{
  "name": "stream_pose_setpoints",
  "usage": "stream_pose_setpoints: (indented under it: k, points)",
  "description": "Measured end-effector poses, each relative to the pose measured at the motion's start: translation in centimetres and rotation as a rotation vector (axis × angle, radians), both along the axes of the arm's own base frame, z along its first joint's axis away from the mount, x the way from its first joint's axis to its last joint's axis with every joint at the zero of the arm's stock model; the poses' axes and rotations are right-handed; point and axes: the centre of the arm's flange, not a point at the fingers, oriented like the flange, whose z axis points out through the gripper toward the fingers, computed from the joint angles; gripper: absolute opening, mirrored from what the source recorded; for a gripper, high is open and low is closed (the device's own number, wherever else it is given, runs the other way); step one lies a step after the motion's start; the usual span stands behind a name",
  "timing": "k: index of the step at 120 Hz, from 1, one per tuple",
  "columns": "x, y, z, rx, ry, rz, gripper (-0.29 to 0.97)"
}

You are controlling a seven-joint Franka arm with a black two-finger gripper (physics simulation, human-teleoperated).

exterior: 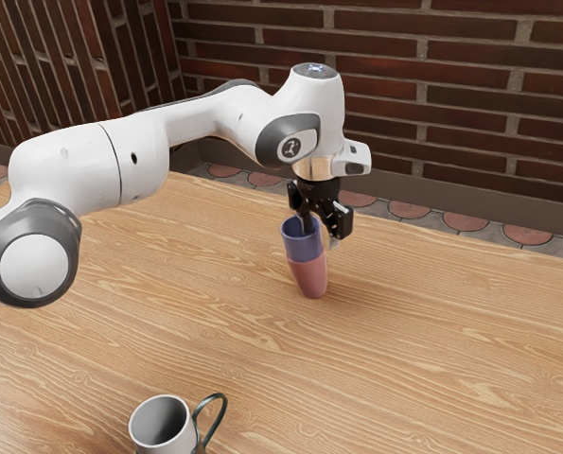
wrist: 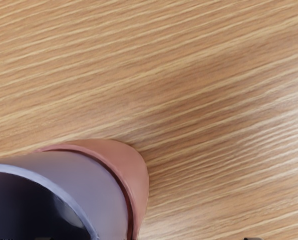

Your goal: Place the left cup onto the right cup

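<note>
Jaws spread, released, straddling the rim of the blue cup [exterior: 303, 241]: one finger inside, one outside. Blue cup sits nested upright in the pink cup [exterior: 311, 274], which stands mid-tabletop [exterior: 432, 359]. Wrist view: blue rim and dark interior just under the hand, pink rim wrapping around it, wood grain beyond. Exterior view adds a grey mug [exterior: 163, 424] with a handle, well apart at the near edge, and a brick wall [exterior: 470, 85]. Count: one blue cup, one pink cup, one grey mug.
</note>
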Motion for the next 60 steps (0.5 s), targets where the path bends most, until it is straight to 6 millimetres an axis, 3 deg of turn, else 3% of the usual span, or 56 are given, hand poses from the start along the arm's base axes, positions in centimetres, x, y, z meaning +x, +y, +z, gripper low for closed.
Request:
stream_pose_setpoints:
  k: [14,30,39,60]
  points:
    - [-0.2,-0.1,1.1,0.002,-0.016,-0.002,0.57]
    - [-3.2,0.5,8.0,0.035,-0.080,-0.007,0.62]
    - [-5.8,2.2,11.0,0.055,-0.088,0.016,0.64]
    - [-11.4,8.7,15.7,0.069,-0.055,0.153,0.66]
